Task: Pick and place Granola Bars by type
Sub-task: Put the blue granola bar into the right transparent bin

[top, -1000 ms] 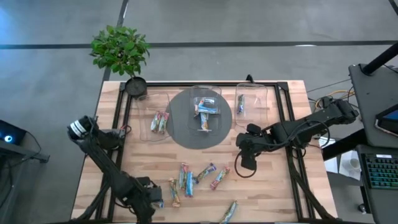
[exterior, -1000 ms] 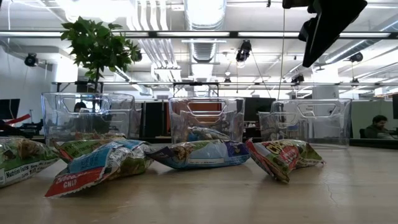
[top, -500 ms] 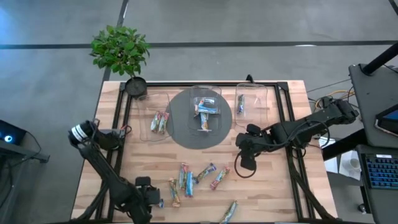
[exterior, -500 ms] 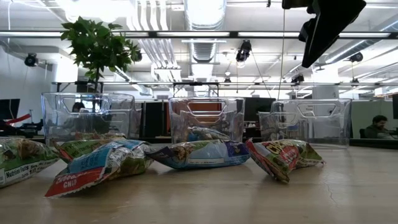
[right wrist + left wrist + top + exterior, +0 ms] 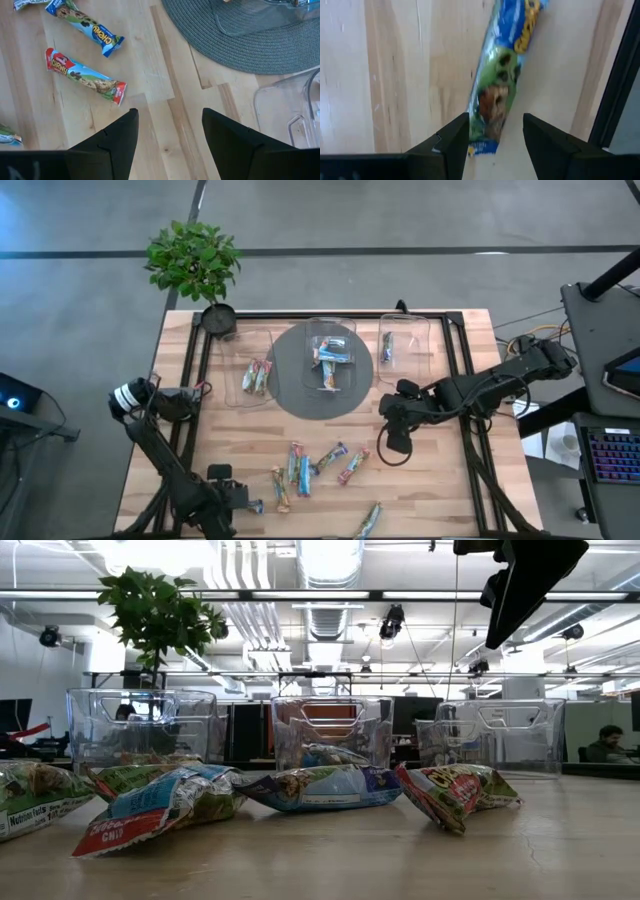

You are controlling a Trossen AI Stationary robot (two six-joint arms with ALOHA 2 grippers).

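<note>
While the left gripper [image 5: 494, 136], fingers apart, straddles the slim blue-and-green foil-wrapped granola bar [image 5: 504, 85] lying near the table's black frame rail [image 5: 612, 80], an off-centre closure could pinch only crinkled wrapper and slip.

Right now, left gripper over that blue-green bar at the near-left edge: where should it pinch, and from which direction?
Judging by the left wrist view, the left gripper is open astride the blue-green bar. The bar lies flat, so come straight down and pinch across its narrow width, probably nearer mid-length than the crimped end.
</note>
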